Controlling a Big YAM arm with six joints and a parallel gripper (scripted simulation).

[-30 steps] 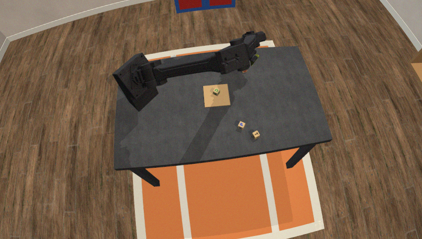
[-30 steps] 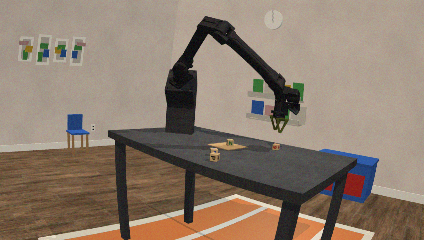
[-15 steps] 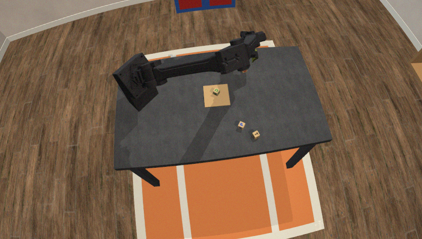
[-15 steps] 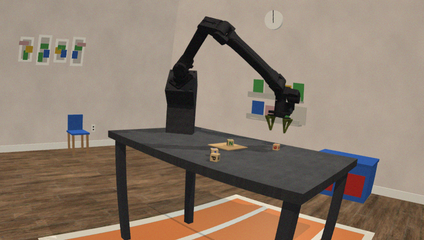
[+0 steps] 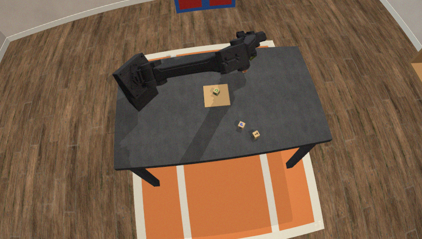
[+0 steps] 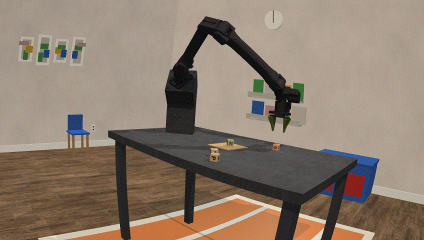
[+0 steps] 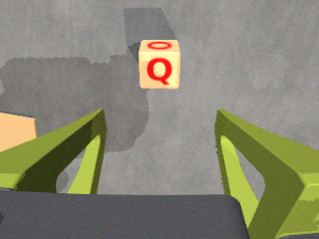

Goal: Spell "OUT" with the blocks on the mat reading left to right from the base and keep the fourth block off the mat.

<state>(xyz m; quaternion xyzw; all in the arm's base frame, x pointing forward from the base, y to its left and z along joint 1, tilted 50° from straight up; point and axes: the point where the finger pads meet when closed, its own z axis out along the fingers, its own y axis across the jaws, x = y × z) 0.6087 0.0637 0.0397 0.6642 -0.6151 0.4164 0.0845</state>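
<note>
Gripper [image 6: 278, 128] hangs apart, empty, above the O block [image 7: 159, 64] — drop straight, square to its sides, then close.

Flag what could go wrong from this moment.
The open gripper hangs above the red-lettered block; its fingers frame the block centrally in the wrist view, but a crooked descent could knock it. The green-lettered block sits mid-mat, leaving uneven room for a row. The blue-lettered block must stay off.
</note>
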